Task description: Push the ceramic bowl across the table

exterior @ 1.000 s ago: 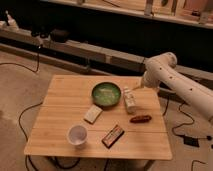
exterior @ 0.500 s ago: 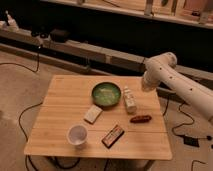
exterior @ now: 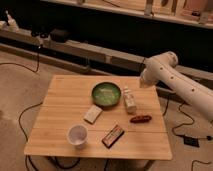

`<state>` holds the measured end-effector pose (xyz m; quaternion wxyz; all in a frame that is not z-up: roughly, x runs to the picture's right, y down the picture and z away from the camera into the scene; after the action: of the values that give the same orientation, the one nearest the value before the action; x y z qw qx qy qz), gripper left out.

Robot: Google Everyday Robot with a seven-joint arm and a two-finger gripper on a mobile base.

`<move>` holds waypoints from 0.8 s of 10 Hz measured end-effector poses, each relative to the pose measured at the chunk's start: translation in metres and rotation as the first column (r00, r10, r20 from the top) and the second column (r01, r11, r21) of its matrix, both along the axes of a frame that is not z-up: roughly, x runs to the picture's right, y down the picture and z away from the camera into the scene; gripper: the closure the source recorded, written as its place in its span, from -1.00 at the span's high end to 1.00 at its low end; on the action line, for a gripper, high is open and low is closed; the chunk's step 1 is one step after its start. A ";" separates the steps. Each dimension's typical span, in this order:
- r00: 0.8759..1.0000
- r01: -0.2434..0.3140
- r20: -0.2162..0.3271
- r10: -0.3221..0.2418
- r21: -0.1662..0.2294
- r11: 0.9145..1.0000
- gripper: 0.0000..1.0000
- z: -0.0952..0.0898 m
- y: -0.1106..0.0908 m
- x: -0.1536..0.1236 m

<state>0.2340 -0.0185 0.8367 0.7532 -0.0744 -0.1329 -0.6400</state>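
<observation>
Slight change vs half a second ago: white robot arm [exterior: 180, 85] has moved a little, same spots for every item on the table.

Nearest, front-left of rectangular light bamboo-wood table [exterior: 55, 107]: small white cup [exterior: 77, 135], upright, open side up. Just right of it, near front edge: dark flat rectangular packet with a reddish stripe [exterior: 113, 136], lying on a diagonal, apart from cup.

Mid-table: pale flat square-ish pad [exterior: 93, 114], lying flat between cup and bowl, touching neither. Right side: reddish-brown oblong item [exterior: 140, 119], lying flat just in front of bottle; kind not readable.

Far half, about centre: round shallow green ceramic bowl with dark rim and paler mottled inside [exterior: 106, 94], upright on tabletop, nearer far edge than front edge. Just right of it: small pale bottle [exterior: 130, 100], lying on its side; touching bowl rim or only beside it, cannot tell.

Beyond bottle, at far-right corner of table: gripper [exterior: 145, 81] on end of arm coming in from right, apart from bowl, to its right and behind. Cannot tell how far open, nor whether anything in its hold.

Floor: black cables [exterior: 22, 120] left of table, small dark box [exterior: 191, 140] at right. Furthest back: long low grey ledge [exterior: 85, 50] along dark wall, dark rounded object [exterior: 59, 35] on it.
</observation>
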 end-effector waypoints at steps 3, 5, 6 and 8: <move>0.999 -0.017 0.032 0.016 0.030 0.999 -1.00 0.001 -0.003 -0.004; 0.999 -0.015 0.036 0.014 0.029 0.999 -1.00 0.001 -0.004 -0.007; 0.999 -0.014 0.038 0.013 0.027 1.000 -1.00 0.002 -0.003 -0.007; 0.997 -0.002 0.082 0.002 0.003 1.000 -1.00 0.015 0.012 -0.018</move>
<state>0.2163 -0.0064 0.8518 0.7477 -0.0467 -0.1630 -0.6420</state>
